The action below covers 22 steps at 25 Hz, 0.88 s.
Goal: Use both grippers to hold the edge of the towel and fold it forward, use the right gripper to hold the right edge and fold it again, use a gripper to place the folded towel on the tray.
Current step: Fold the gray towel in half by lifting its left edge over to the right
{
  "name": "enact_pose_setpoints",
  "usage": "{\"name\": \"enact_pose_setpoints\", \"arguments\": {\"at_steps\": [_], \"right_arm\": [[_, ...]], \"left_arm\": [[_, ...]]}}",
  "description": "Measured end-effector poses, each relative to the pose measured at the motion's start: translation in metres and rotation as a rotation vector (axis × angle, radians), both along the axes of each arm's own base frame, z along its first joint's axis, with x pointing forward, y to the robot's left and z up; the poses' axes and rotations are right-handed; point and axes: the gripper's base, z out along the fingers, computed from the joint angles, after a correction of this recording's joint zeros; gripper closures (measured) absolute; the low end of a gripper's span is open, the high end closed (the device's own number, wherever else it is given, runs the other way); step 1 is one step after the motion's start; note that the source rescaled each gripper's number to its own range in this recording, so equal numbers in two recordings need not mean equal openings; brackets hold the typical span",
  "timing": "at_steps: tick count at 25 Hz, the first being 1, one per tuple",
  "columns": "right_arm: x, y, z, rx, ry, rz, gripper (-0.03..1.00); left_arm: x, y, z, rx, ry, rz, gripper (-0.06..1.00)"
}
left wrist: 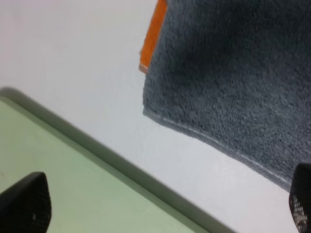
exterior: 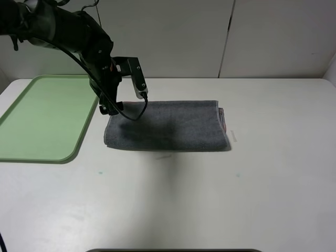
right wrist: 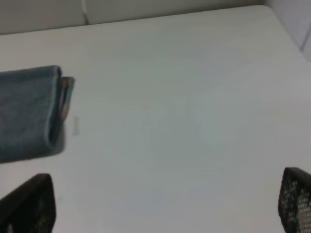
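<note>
The dark grey towel [exterior: 168, 126] lies folded in a long strip on the white table, with its orange striped band [exterior: 223, 119] peeking out at the right end. My left gripper [exterior: 126, 93] hangs open and empty above the towel's left end, beside the tray [exterior: 42, 118]. In the left wrist view the towel corner [left wrist: 233, 73], an orange edge [left wrist: 153, 34] and the pale green tray [left wrist: 73, 194] show between the spread fingertips [left wrist: 24, 204]. My right gripper [right wrist: 163, 204] is open and empty, to the right of the towel's folded end [right wrist: 26, 111]; it is outside the exterior view.
The white table [exterior: 210, 199] extends in front of and to the right of the towel. A pale wall panel [exterior: 210, 37] stands behind the table. A dark edge [exterior: 173, 250] shows at the table's front.
</note>
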Motion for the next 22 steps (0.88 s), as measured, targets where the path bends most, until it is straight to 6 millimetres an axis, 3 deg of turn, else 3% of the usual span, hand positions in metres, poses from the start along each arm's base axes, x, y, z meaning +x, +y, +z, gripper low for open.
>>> {"name": "enact_pose_setpoints", "arguments": {"at_steps": [4, 15, 22], "right_arm": [[0.000, 0.000, 0.000, 0.001, 0.000, -0.022, -0.03], [0.000, 0.000, 0.000, 0.002, 0.000, -0.021, -0.03], [0.000, 0.000, 0.000, 0.002, 0.000, -0.021, -0.03]], "left_arm": [[-0.002, 0.003, -0.001, -0.025, 0.008, 0.120, -0.05], [-0.009, 0.007, -0.003, -0.261, -0.043, 0.767, -0.05], [-0.013, -0.003, -0.006, -0.433, 0.045, 0.934, -0.03]]}}
